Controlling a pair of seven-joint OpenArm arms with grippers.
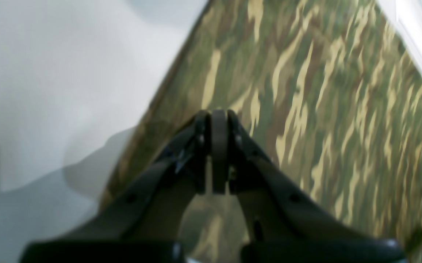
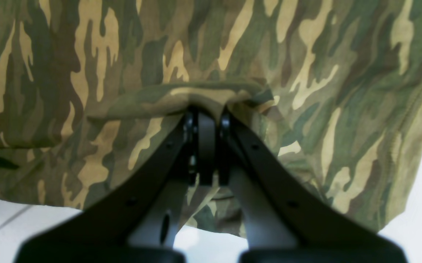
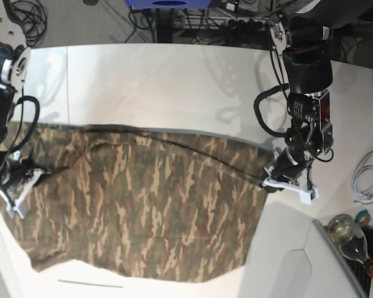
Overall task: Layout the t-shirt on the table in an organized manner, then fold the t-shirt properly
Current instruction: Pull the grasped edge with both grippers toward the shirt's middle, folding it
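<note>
Soft camouflage-print cloth t-shirt [image 3: 143, 198] spread across the smooth white table [image 3: 174, 81], stretched between the black left gripper [image 3: 265, 184], jaws closed on the cloth's edge, and the black right gripper [image 2: 206, 106], jaws pinched shut on a raised fold of cloth.

The t-shirt [image 3: 149, 205] lies spread on the table [image 3: 174, 87], across its near half. The left gripper [image 3: 268, 181] sits at the shirt's right edge, the right gripper [image 3: 26, 169] at its left edge. A bottle [image 3: 351, 236] lies right of the shirt, beyond the table's near right corner.
</note>
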